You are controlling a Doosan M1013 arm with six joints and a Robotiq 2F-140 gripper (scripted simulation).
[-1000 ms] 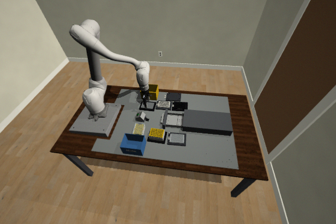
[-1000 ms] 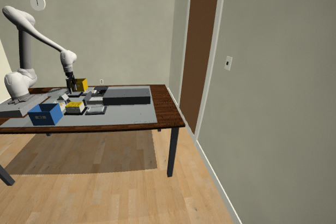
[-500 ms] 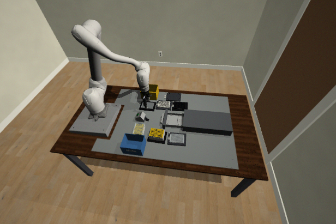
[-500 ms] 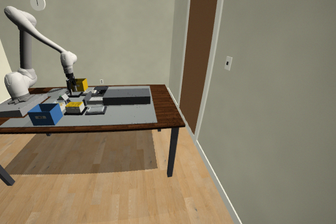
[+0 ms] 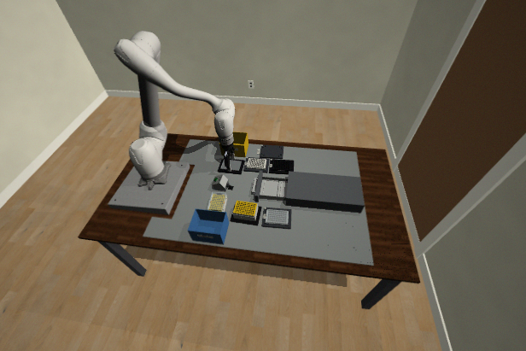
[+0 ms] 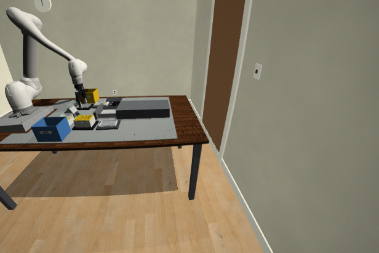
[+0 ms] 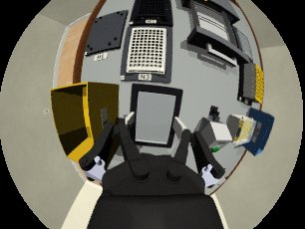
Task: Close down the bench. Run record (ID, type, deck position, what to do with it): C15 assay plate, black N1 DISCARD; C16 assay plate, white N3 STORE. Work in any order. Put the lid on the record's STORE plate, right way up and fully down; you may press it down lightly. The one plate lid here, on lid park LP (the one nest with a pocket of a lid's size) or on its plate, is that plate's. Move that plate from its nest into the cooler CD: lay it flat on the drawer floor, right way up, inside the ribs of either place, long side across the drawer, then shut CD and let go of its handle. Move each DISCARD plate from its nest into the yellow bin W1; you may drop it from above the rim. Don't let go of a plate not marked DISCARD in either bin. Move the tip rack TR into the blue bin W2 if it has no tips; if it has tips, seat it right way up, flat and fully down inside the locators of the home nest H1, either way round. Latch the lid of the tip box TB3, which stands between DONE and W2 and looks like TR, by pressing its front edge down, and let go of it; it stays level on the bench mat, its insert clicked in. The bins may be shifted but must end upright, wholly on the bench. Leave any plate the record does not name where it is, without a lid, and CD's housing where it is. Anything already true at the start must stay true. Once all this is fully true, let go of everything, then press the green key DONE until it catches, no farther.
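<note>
Poised low over the lid park, the gripper (image 7: 153, 135) stands partly spread with nothing between its fingers, which straddle the two long sides of the plate lid (image 7: 155, 115) lying directly beneath. That lid, a pale panel in a dark frame, sits in the nest (image 5: 230, 166) just below the hand; whether the pads already touch its edges cannot be told from these views.

Judging by this pose, the step in hand is picking up the lid for the STORE plate. The next move would call for closing evenly on the lid's long edges, lifting it level, and carrying it to the white assay plate (image 7: 147, 50), which sits just ahead of the hand in the next nest. The black assay plate (image 7: 152, 11) lies beyond that, farther forward. The yellow bin (image 7: 79, 118) stands close on one side of the hand, so the lift should go straight up to avoid brushing its wall. The cooler's open drawer (image 5: 270, 188) waits farther off, towards the bench middle.

A small label strip shows by the dark panel (image 7: 107, 34) beside the white plate, and a mark on the blue bin (image 5: 208, 225), but the latter cannot be read.
</note>
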